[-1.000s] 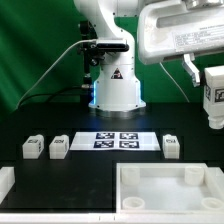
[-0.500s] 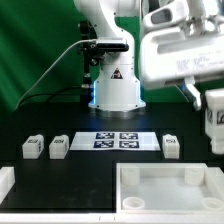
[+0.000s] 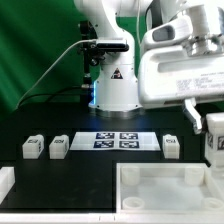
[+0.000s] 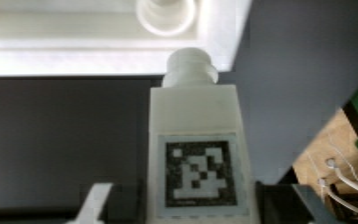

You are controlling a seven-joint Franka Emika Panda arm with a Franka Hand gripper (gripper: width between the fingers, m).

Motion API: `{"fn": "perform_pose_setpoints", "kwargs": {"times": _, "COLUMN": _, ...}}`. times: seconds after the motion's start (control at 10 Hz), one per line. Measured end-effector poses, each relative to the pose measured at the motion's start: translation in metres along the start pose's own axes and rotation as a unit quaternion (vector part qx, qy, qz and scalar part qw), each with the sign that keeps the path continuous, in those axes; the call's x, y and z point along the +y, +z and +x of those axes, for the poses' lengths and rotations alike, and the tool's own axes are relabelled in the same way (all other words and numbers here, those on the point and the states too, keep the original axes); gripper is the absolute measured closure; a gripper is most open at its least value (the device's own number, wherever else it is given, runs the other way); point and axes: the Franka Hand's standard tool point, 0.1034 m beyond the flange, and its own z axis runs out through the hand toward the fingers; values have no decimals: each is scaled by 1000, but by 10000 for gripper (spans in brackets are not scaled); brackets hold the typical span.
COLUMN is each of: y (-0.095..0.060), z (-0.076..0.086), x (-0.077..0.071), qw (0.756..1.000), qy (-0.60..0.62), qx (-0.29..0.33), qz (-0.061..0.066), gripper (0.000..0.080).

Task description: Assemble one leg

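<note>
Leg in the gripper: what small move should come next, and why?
Probably lower the leg toward the panel's round hole: the gripper holds it above the panel, peg pointing at that hole, not yet in it.

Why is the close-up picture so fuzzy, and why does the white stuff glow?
Wrist view: the held leg sits very near the camera, so its tag is blurred, and the white panel behind it glares, washed out. Exterior view: a loose leg on the table looks sharper; the arm's near white housing is soft.
</note>
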Motion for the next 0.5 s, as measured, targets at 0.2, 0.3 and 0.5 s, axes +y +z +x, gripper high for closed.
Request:
{"fn": "perform_pose_setpoints", "kwargs": {"times": 0.2, "y": 9, "z": -5, "x": 7, "qw": 1000, "qy": -2, "qx": -3, "qz": -4, "gripper": 506}}
{"fn": "perform_pose_setpoints", "kwargs": {"times": 0.3, "y": 12, "z": -6, "x": 12, "qw": 1000, "qy": -1, "qx": -5, "qz": -6, "gripper": 506}}
{"fn": "perform_pose_setpoints", "kwargs": {"times": 0.5, "y": 19, "z": -10, "x": 13, "qw": 1000, "qy": -1, "qx": -9, "qz": -7, "gripper": 506}}
